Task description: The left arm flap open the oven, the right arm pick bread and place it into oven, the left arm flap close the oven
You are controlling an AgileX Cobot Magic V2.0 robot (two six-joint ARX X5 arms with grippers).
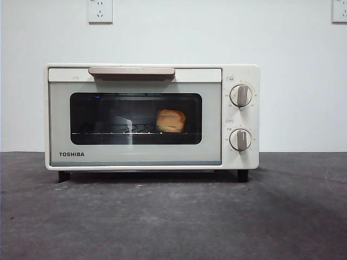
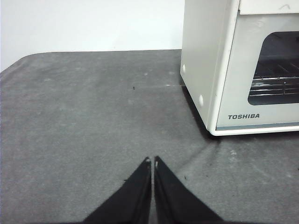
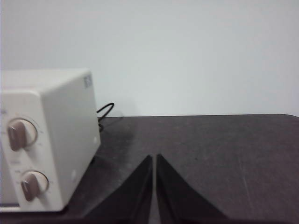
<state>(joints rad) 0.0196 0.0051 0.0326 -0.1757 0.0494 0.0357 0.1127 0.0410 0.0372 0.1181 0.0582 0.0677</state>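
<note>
The cream-white Toshiba oven (image 1: 152, 116) stands in the middle of the dark table with its door shut. The golden bread (image 1: 171, 121) lies inside on the wire rack, seen through the dark glass window. The beige bar handle (image 1: 132, 71) runs along the door's top. My left gripper (image 2: 152, 162) is shut and empty, over bare table off the oven's (image 2: 219, 70) door-side corner. My right gripper (image 3: 153, 157) is shut and empty, over the table beside the oven's (image 3: 46, 135) knob end. Neither arm shows in the front view.
Two grey knobs (image 1: 241, 95) sit on the oven's right panel. A black power cord (image 3: 105, 110) runs behind the oven. A white wall with two sockets (image 1: 100, 11) stands behind the table. The grey tabletop (image 1: 173, 216) stretches in front of the oven.
</note>
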